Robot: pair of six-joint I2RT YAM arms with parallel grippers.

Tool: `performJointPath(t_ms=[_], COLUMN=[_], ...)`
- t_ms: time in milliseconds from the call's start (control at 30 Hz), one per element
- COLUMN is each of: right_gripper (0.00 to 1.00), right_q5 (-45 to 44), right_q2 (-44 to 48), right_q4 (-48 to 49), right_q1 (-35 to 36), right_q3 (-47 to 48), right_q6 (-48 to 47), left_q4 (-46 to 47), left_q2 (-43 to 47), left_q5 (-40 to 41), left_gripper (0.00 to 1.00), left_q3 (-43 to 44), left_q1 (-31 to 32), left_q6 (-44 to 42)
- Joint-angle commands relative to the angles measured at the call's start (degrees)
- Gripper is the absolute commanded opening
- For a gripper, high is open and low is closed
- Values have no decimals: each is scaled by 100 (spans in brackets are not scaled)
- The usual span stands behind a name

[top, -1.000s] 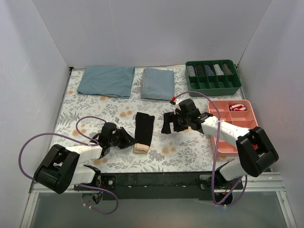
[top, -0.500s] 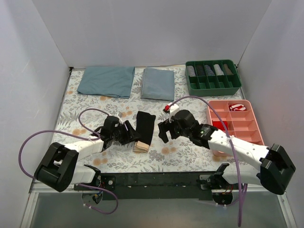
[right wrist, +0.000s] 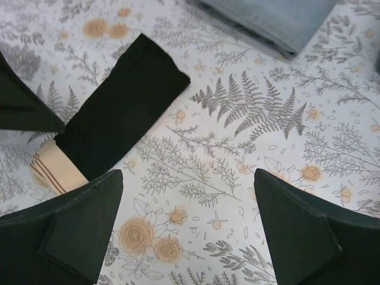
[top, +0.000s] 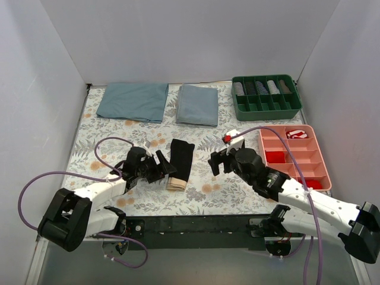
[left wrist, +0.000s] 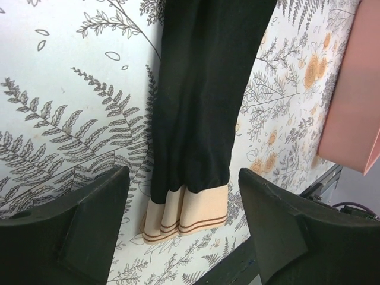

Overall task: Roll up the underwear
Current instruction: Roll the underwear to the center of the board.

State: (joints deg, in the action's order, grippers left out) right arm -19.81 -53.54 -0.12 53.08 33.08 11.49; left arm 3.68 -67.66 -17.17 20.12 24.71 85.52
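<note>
The underwear [top: 180, 159] lies folded into a long narrow black strip on the floral table, its tan waistband [top: 176, 183] at the near end. My left gripper [top: 162, 168] is just left of it, open. In the left wrist view the underwear [left wrist: 202, 101] runs away from the camera, and the waistband [left wrist: 191, 215] sits between the spread jaws of the left gripper [left wrist: 183, 176] without touching them. My right gripper [top: 217, 162] hovers open to the right of the strip, apart from it. The right wrist view shows the underwear [right wrist: 122, 110] at upper left and only tablecloth inside the right gripper [right wrist: 189, 178].
Two folded blue-grey cloths [top: 133, 101] [top: 198, 104] lie along the back. A green compartment tray [top: 265, 110] stands at the back right. In front of it is a pink tray [top: 300, 159] holding red rolled garments [top: 298, 134]. Purple cables loop beside both arms.
The left gripper has opened and stayed beside the underwear's waistband end. The right arm has raised its gripper higher over the table.
</note>
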Motion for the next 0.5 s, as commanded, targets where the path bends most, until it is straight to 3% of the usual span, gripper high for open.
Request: performJointPath(t_ms=[0,100,233,467], right_gripper=[99,99,99,99], right_q5=[-707,-857,-375,205], right_q2=[370,310,-112,-895], right_q4=[690,329,92,-200], right_q1=[1,-8,-8,-8], right_q3=[-223,-153,101,462], right_q6=[203,390,64,-15], left_q4=[-667,-755,-204,168], left_q2=[218,358,411,-326], left_q5=[407,425,30,-480], left_gripper=[77,78,79,72], left_q3=[-105,-61,-288,-290], left_q1=[-19,-19,-19,-19], left_q6=[9,27,53,-131])
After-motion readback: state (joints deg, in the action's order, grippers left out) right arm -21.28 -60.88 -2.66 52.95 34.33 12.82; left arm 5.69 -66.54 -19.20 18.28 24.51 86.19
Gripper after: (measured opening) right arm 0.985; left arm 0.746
